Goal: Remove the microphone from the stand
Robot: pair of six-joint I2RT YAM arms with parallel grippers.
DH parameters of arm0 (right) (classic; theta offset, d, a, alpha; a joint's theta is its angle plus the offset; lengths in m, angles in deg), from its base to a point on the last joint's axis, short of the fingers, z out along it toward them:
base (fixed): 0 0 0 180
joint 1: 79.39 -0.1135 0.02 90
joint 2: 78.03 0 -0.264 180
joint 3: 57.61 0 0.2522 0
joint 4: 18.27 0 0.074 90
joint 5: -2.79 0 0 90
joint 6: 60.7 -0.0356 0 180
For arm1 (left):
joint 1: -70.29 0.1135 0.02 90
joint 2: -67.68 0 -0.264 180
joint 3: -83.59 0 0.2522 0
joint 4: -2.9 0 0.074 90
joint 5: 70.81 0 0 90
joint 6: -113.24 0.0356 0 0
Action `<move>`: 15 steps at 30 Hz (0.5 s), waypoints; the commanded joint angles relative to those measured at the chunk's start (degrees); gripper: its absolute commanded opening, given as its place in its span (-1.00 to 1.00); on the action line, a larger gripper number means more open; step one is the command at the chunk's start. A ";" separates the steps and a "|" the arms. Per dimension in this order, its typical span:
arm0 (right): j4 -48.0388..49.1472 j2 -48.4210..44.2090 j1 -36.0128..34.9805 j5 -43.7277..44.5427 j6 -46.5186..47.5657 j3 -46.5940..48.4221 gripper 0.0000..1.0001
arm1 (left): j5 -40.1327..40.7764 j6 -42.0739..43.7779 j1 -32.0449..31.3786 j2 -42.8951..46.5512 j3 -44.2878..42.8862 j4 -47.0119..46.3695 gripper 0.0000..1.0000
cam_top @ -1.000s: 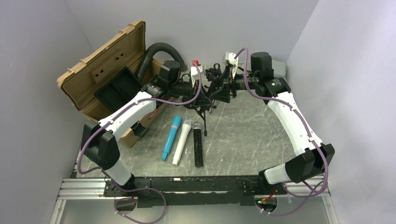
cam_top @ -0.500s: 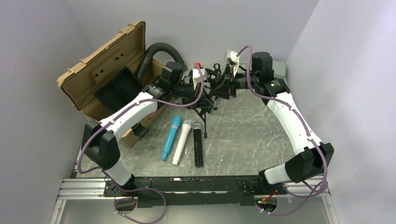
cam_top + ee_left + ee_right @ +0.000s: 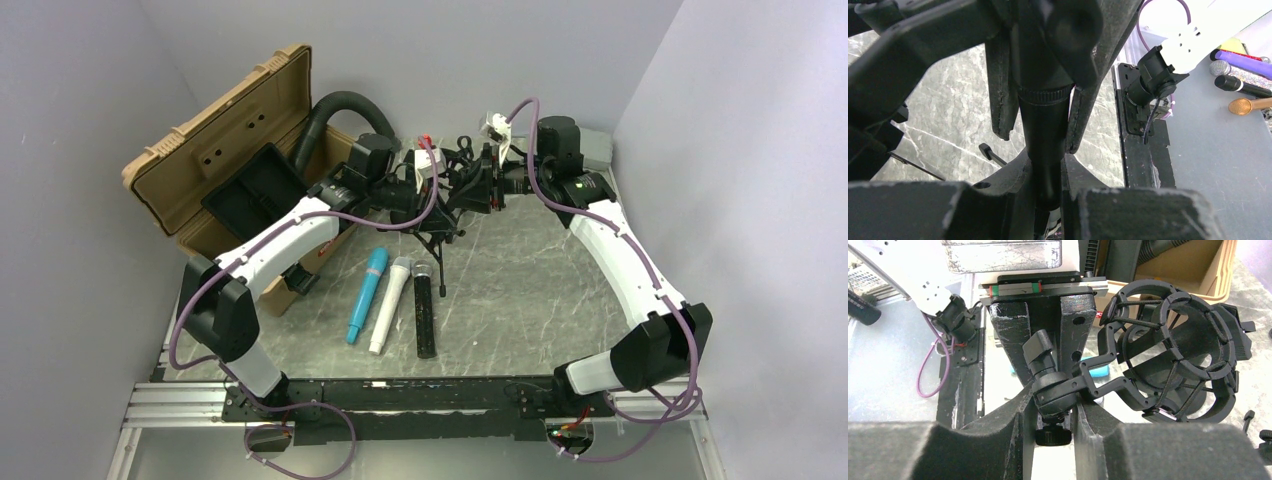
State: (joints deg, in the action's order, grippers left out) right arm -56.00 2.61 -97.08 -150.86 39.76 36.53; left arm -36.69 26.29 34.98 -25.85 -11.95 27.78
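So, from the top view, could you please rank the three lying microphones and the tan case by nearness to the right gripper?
1. black microphone, right of the row
2. white microphone, middle
3. blue microphone, left
4. tan case, far left

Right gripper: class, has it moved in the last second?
No. The right gripper stayed in place, between the gray box and the tan case.

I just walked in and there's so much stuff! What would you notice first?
At the back of the table, the left gripper clamps the black stand and the right gripper pinches the shock mount at its joint. In front lie a blue microphone, a white microphone and a black microphone, side by side. An open tan case sits at the left.
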 commanded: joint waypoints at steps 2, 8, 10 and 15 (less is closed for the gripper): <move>1.82 -2.03 -0.28 0.02 2.11 -0.13 -1.00 | -1.10 0.19 -0.72 0.81 -3.11 -3.78 -1.00; -0.09 -3.83 1.17 3.33 2.92 0.78 -1.00 | 0.18 0.55 -0.71 -0.13 -4.67 -2.00 -0.66; -1.42 -4.37 1.51 3.73 3.68 1.65 -1.00 | 0.36 0.55 -0.72 -0.70 -5.63 -1.12 -0.41; -4.60 -5.97 2.11 5.34 5.96 2.64 -1.00 | 1.47 -0.49 -0.70 -1.51 -7.15 -0.35 0.21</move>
State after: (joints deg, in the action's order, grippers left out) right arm -59.76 0.03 -95.62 -146.80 42.71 36.44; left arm -35.57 26.83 34.46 -27.19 -15.84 28.45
